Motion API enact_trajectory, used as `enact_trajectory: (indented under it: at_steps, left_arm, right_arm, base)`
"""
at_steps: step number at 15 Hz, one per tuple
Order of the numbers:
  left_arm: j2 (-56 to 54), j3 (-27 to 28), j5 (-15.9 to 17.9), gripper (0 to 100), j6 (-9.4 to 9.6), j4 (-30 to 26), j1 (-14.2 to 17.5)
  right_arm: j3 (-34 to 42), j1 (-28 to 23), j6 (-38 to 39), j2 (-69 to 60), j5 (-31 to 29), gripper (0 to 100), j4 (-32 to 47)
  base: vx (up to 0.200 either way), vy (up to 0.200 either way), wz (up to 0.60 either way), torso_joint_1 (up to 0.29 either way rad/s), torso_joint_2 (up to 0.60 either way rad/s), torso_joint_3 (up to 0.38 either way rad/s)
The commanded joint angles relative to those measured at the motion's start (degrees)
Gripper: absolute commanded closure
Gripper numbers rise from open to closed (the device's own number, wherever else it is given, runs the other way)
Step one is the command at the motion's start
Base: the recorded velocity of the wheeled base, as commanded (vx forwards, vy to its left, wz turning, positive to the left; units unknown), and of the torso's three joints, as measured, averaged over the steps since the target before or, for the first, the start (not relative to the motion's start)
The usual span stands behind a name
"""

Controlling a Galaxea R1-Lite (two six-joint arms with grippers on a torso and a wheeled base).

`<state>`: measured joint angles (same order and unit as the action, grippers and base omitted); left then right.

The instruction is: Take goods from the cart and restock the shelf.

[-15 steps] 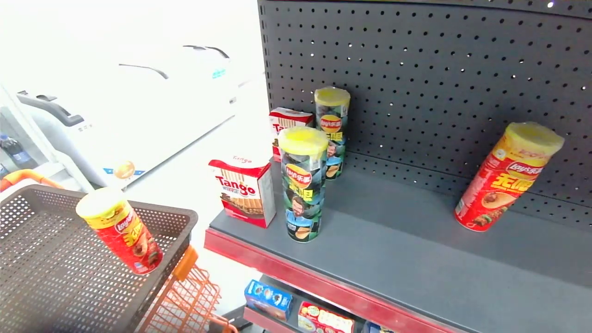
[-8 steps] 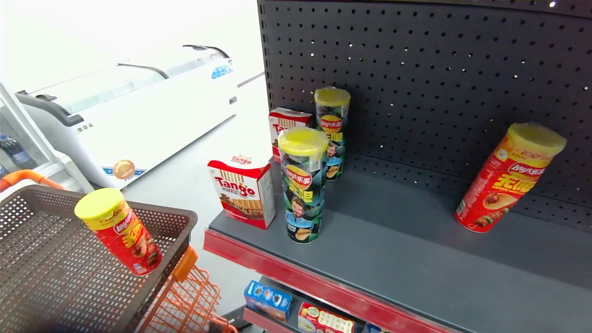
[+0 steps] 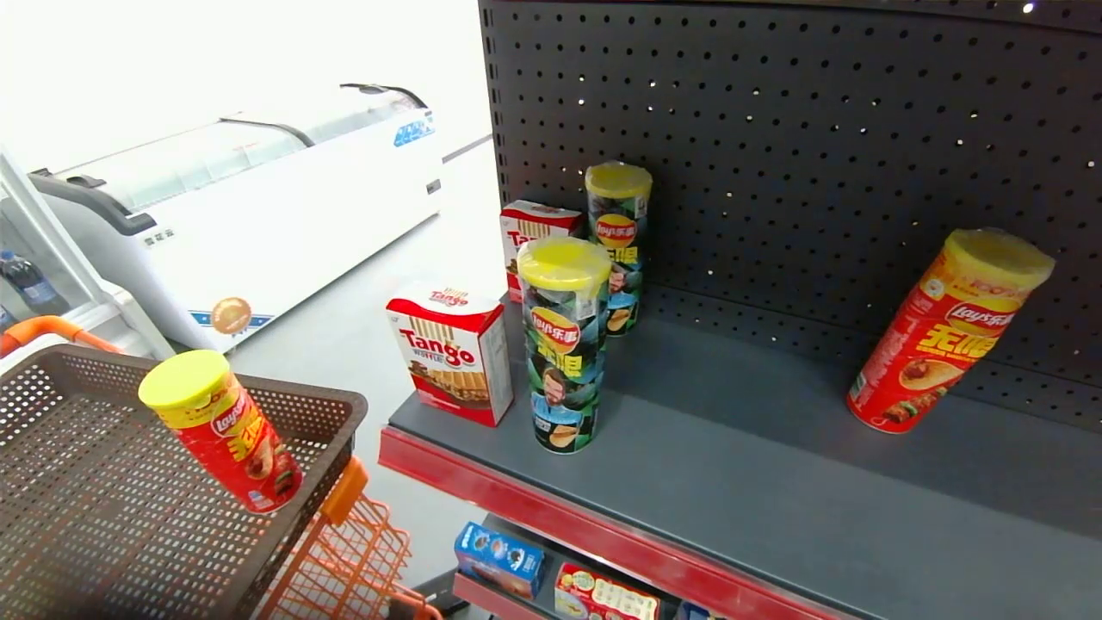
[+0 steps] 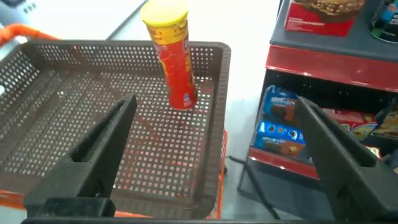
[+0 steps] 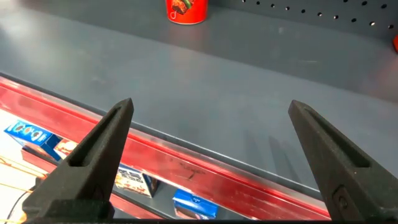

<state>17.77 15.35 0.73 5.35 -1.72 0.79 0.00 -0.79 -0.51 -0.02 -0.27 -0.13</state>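
A red chip can [image 3: 220,429] with a yellow lid stands upright inside the brown mesh cart basket [image 3: 77,517]. In the left wrist view my left gripper [image 4: 216,104] is open, held above the basket [image 4: 74,112] and short of the red can [image 4: 173,57]. The grey shelf [image 3: 758,482] carries two green cans [image 3: 561,343] [image 3: 616,245], two wafer boxes [image 3: 454,355] [image 3: 534,232] and another red can [image 3: 945,329] standing upright. My right gripper [image 5: 211,107] is open over the bare shelf board [image 5: 249,68], facing that can's base [image 5: 186,9].
The shelf has a red front edge [image 3: 551,512], with snack boxes [image 3: 499,558] on the lower tier. The orange cart frame [image 3: 344,551] sits left of the shelf. A white chest freezer [image 3: 241,215] stands behind. Bare shelf lies between the green cans and the red can.
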Motion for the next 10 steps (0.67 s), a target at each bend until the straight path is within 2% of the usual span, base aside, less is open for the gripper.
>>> enact_trajectory:
  at_steps: [1,2,3,4,5,7,10]
  left_arm:
    - [17.12,6.45,0.67,0,-2.45,0.31,3.43]
    - [21.6,7.24,0.85,0,-2.19,0.58,5.98]
    - [24.5,7.33,0.5,0,-1.05,1.63,7.03]
    - [27.58,6.89,0.32,0,0.62,3.48,7.21]
    - [30.3,6.8,0.06,0,1.42,5.15,7.12]
    - [37.07,6.45,-4.51,0,1.42,9.01,7.21]
    - [47.0,3.99,-4.69,0,0.98,20.0,7.29]
  right_arm:
    - [0.0,0.0,-0.02,0.02,0.0,0,-0.04]
    - [0.0,0.0,-0.02,0.02,0.0,0,-0.04]
    - [0.0,0.0,-0.02,0.02,0.0,0,-0.04]
    - [0.0,0.0,-0.02,0.02,0.0,0,-0.04]
    - [0.0,0.0,-0.02,0.02,0.0,0,-0.04]
    - [0.0,0.0,-0.02,0.02,0.0,0,-0.04]
    - [0.0,0.0,-0.02,0.02,0.0,0,-0.04]
  base:
    - [0.0,0.0,0.0,0.0,0.0,0.0]
    - [0.0,0.0,0.0,0.0,0.0,0.0]
    - [0.0,0.0,0.0,0.0,0.0,0.0]
    - [0.0,0.0,0.0,0.0,0.0,0.0]
    - [0.0,0.0,0.0,0.0,0.0,0.0]
    - [0.0,0.0,0.0,0.0,0.0,0.0]
    - [0.0,0.0,0.0,0.0,0.0,0.0]
